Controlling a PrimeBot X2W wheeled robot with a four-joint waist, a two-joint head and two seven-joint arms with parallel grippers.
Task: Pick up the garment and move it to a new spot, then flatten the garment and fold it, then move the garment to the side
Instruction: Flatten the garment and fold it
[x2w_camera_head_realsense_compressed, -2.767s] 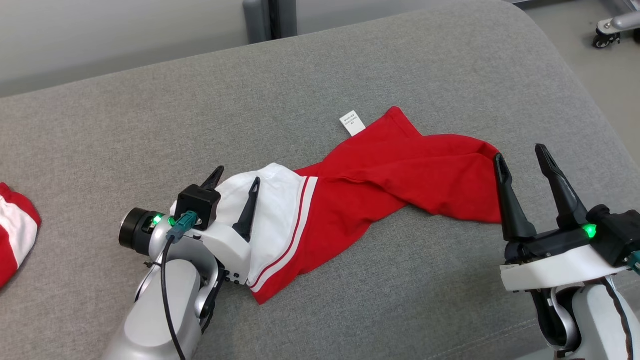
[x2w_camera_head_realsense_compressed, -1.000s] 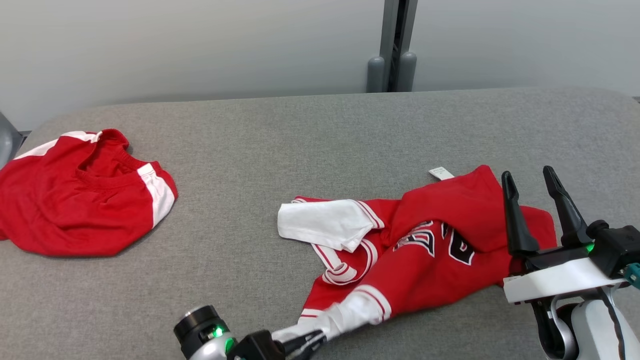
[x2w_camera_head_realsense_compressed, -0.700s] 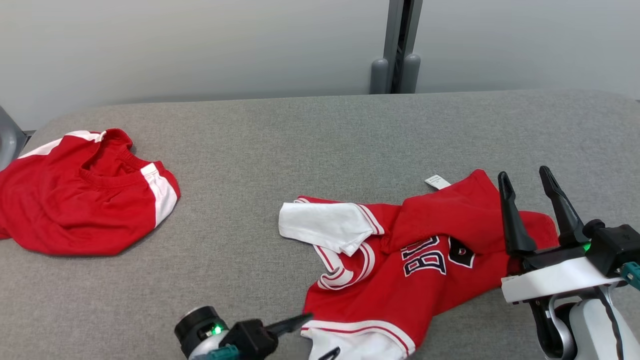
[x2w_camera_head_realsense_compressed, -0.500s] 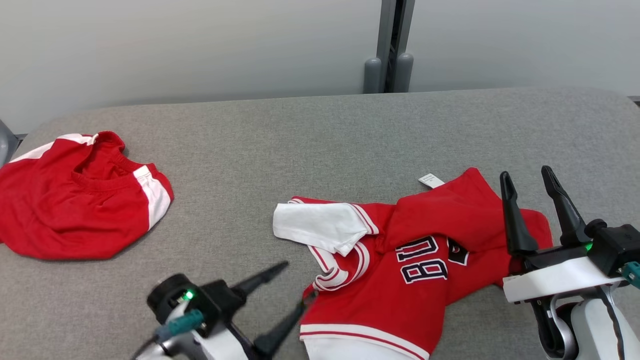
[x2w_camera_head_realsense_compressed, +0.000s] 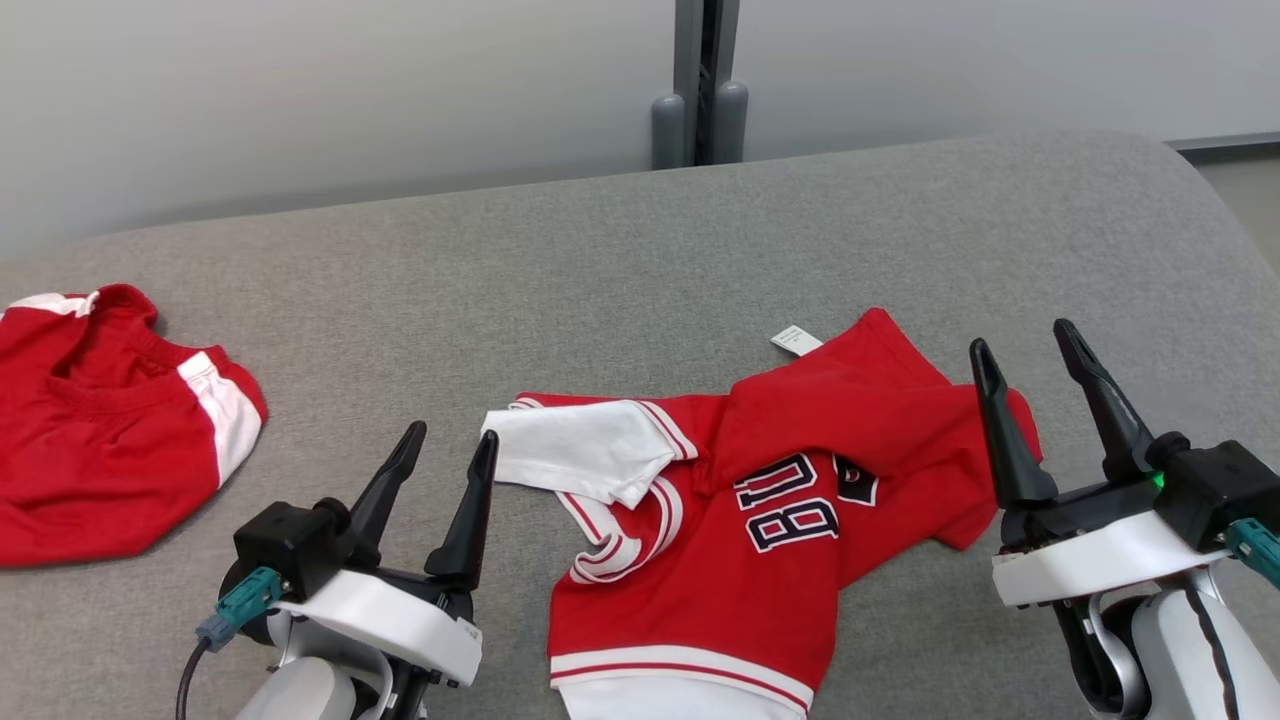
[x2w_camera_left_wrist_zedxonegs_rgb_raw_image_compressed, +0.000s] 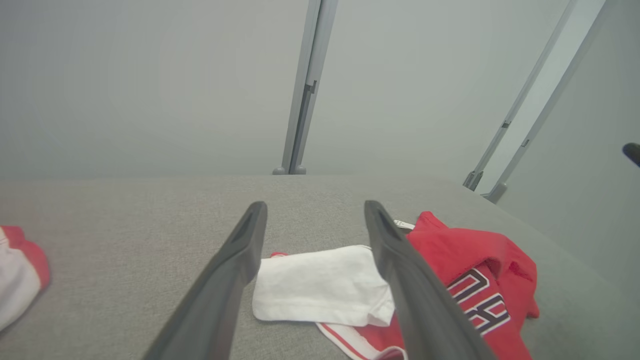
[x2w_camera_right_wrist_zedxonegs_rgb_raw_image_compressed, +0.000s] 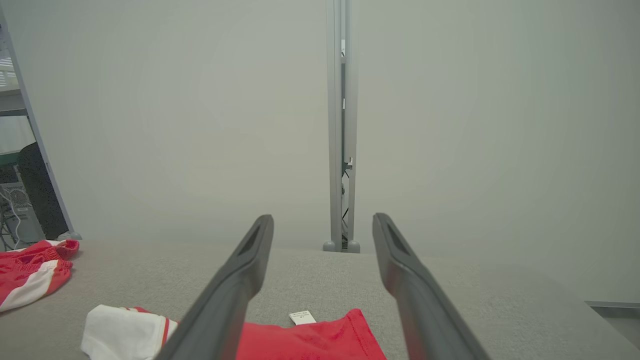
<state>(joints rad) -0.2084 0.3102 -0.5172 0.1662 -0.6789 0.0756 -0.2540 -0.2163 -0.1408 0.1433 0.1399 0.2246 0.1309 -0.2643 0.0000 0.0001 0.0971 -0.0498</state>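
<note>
Garment (x2w_camera_head_realsense_compressed: 700, 590) between left claw (x2w_camera_head_realsense_compressed: 452, 432), right claw (x2w_camera_head_realsense_compressed: 1020, 335), both spread

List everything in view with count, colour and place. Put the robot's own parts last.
jersey: one, red with white trim and dark lettering, crumpled on the surface between the two grippers
care tag: one, white, at the jersey's far edge
second garment: one, red with a white stripe, bunched at the surface's left end, apart from the jersey
padded surface: one, grey fabric, under both garments
post: one, grey, upright behind the surface
left gripper: one, dark fingers, open and empty, beside the jersey's white sleeve
right gripper: one, dark fingers, open and empty, by the jersey's right end
</note>
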